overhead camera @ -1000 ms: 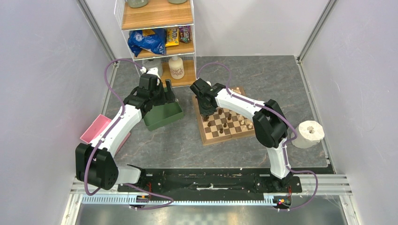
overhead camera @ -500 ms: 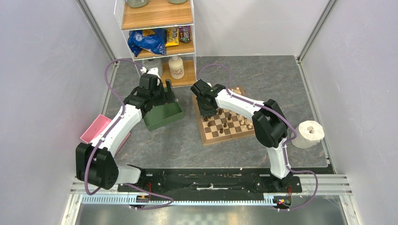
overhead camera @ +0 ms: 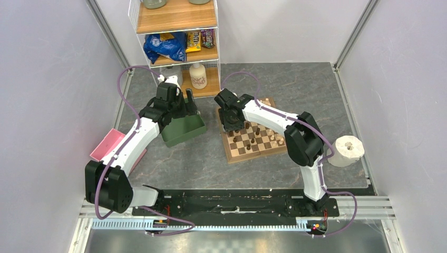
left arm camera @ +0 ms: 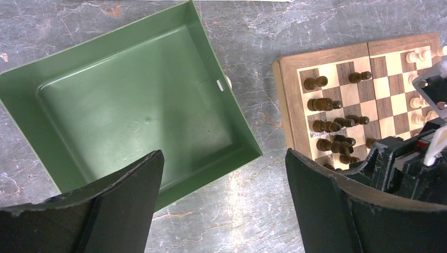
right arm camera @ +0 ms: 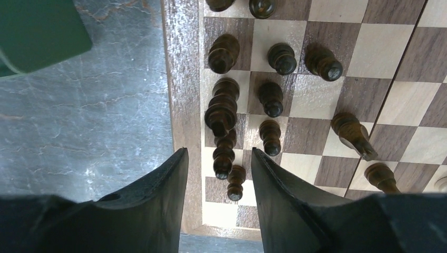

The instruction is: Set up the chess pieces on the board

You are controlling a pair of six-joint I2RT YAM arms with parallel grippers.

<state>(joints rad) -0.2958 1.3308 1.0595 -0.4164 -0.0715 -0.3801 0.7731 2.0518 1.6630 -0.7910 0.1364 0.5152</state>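
Note:
The board (overhead camera: 254, 156) lies right of centre; it also shows in the right wrist view (right arm camera: 182, 79) and the left wrist view (left arm camera: 292, 100). Several dark pieces (right arm camera: 221, 108) stand in two rows along its left edge. Pale pieces (left arm camera: 419, 55) stand on the far side. My right gripper (right arm camera: 218, 153) (overhead camera: 230, 121) is open above that dark row, its fingers either side of a small dark piece (right arm camera: 235, 182) without touching it. My left gripper (left arm camera: 223, 155) (overhead camera: 184, 109) is wide open and empty over the green tray's (left arm camera: 132, 105) near corner.
The green tray (overhead camera: 182, 132) is empty; a pale piece (left arm camera: 227, 81) peeks out beside its right wall. A shelf unit (overhead camera: 179, 31) stands at the back, a pink object (overhead camera: 108, 145) at the left, a paper roll (overhead camera: 347, 150) at the right.
My right gripper has shifted very slightly over the board's left edge. The left arm has not moved.

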